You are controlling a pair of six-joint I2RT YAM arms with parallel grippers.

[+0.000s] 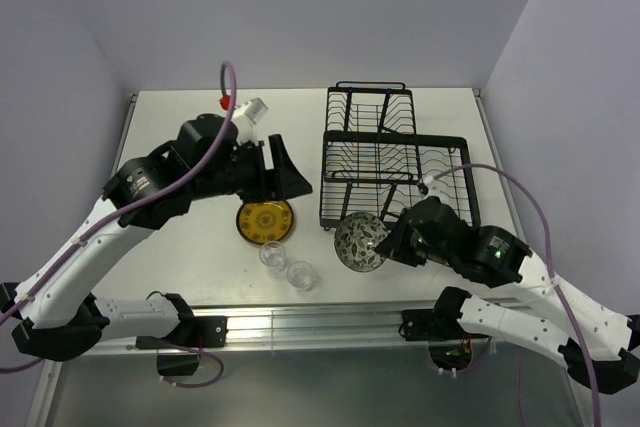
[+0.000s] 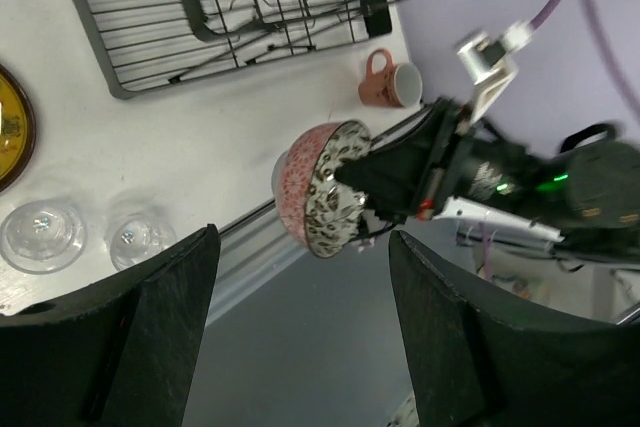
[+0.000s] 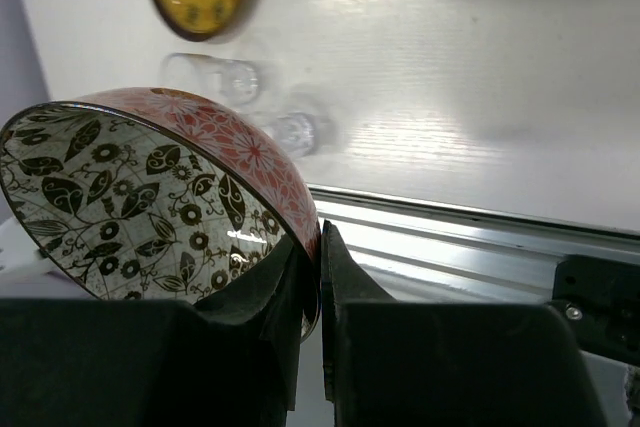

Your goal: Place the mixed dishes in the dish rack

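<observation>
In the right pincer (image 3: 318, 247): the small patterned bowl (image 3: 150, 197), its rim pinched between the pressed-together fingers, one inside and one outside the wall.
Bowl attitude: tipped up on edge, leafy inside showing to the top camera; it looks lifted off the table (image 1: 180, 127).
Bowl from pincer: in the top view, at about 9 o'clock, hanging out from the fingertips.
Dish rack (image 1: 395, 162) from bowl: about 1 o'clock, near, the bowl just off its near-left corner.
Rack's long axis: runs 12 to 6 o'clock; its two tiers are stepped along that line.
Nearer arm: the right, and it carries the load.
Left pincer (image 1: 283, 173): spread wide, nothing between the fingers, hovering at about 12 o'clock of the yellow plate (image 1: 265, 221).
On the table: the plate and two glass tumblers (image 1: 272, 255), at about 9 o'clock of the bowl, not yet loaded.
Coming move, by my reading: hand the bowl over to the left pincer.
</observation>
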